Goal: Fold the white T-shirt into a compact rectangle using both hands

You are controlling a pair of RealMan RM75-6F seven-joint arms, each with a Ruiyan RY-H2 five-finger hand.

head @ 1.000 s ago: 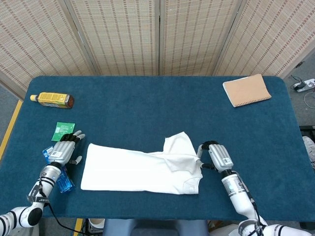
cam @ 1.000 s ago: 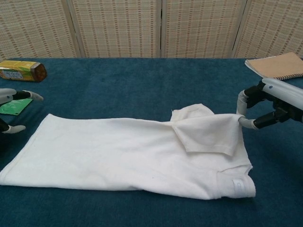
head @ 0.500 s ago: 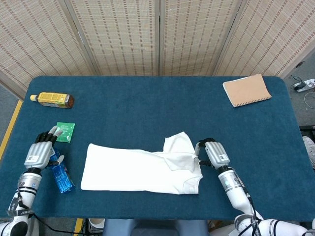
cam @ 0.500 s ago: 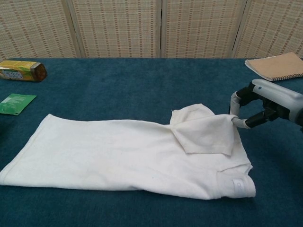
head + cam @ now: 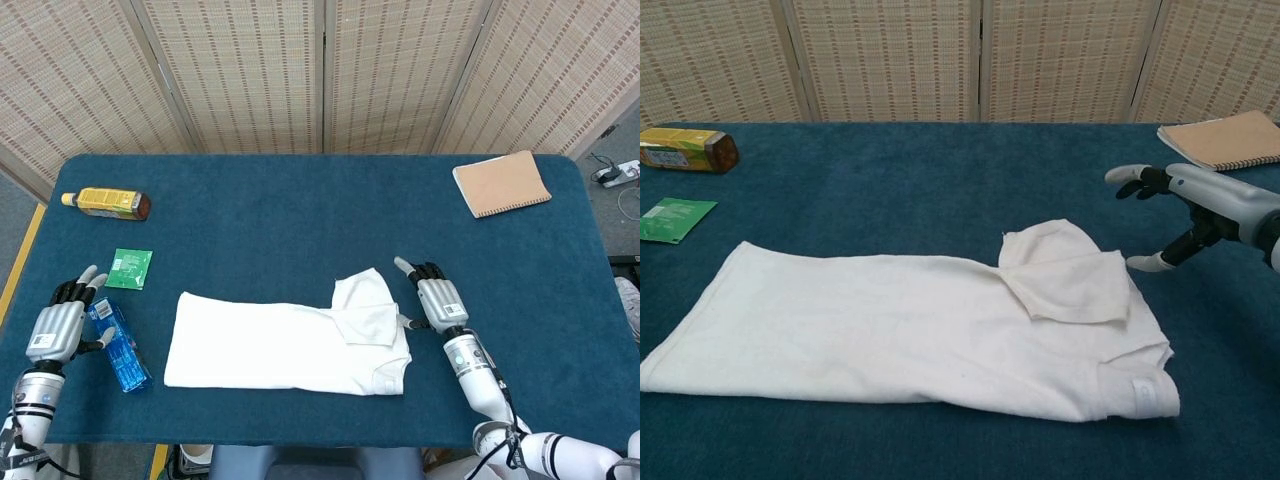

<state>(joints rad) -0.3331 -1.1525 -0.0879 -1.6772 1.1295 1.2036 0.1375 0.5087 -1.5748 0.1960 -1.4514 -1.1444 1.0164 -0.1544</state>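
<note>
We see the shirt (image 5: 288, 342), soft white knit, lying as a long flat band on the blue felt table (image 5: 300, 210), sleeve folded over. Right robot hand (image 5: 433, 298) fingers spread, empty, just beside the sleeve. Left robot hand (image 5: 62, 322) spread, empty, over a blue packet (image 5: 122, 348).

Soft matt cotton-like cloth, faintly creased: white T-shirt (image 5: 290, 340), just beside the right hand (image 5: 433, 298). Smooth silver-grey plastic or metal shell with black joints on that hand and on the left hand (image 5: 60, 325). Napped, matt blue fabric over the table (image 5: 300, 220). Glossy blue wrapping on the packet (image 5: 120, 345) near the left hand.
</note>
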